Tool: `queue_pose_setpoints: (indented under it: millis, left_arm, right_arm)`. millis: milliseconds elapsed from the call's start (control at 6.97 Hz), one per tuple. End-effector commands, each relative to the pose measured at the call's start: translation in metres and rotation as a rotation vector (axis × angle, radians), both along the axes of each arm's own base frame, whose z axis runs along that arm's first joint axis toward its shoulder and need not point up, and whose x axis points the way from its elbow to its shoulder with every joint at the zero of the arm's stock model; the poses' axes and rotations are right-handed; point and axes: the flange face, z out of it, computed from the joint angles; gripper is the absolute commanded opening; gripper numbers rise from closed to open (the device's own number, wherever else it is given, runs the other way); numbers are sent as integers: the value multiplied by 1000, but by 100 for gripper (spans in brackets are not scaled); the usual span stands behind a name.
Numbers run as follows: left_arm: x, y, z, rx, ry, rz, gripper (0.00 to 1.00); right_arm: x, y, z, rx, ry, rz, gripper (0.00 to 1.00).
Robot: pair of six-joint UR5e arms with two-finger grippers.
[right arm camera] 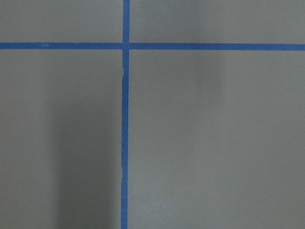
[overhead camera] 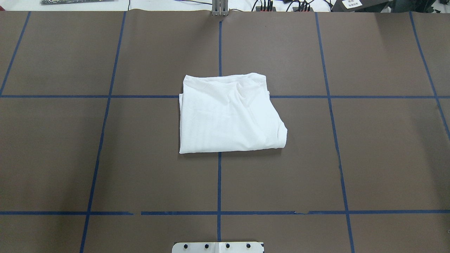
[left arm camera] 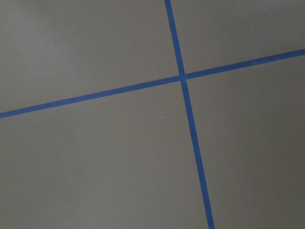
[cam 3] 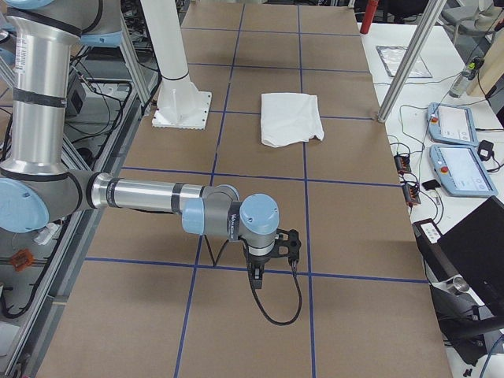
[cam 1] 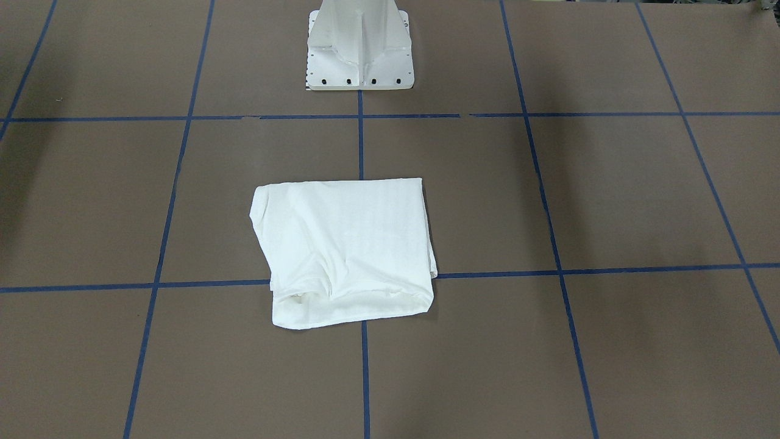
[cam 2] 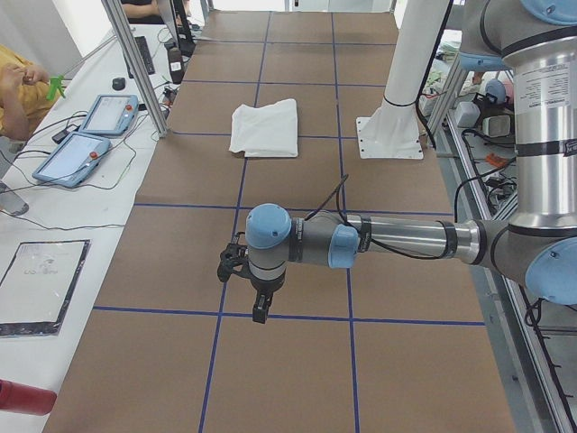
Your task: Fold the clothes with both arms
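Note:
The white T-shirt [cam 1: 347, 250] lies folded into a rough rectangle at the middle of the brown table, and also shows in the overhead view [overhead camera: 228, 116] and in both side views [cam 2: 264, 126] [cam 3: 291, 118]. Its printed text, collar and tag are hidden. No gripper touches it. My left gripper [cam 2: 260, 311] shows only in the exterior left view, pointing down over the table end, far from the shirt. My right gripper [cam 3: 256, 276] shows only in the exterior right view, over the opposite end. I cannot tell whether either is open or shut. The wrist views show only table and tape.
The white pedestal base [cam 1: 359, 55] stands behind the shirt. Blue tape lines [overhead camera: 219, 182] grid the table. Teach pendants [cam 2: 90, 131] [cam 3: 457, 150], cables and metal posts [cam 2: 135, 63] sit along the operators' side, and a person [cam 2: 18, 86] sits there.

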Motion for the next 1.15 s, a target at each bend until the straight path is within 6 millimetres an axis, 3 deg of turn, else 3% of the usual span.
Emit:
queue_pose_setpoints:
  millis: [0, 574, 1004]
  left_arm:
    - [2, 2, -2, -1, 15, 4, 100]
    - [2, -2, -12, 28, 9, 3, 100]
    - [2, 2, -11, 21, 6, 1, 100]
  right_arm:
    - [5, 11, 7, -10, -3, 12, 100]
    - [6, 31, 21, -44, -2, 19, 100]
    - [7, 28, 17, -36, -1, 21, 100]
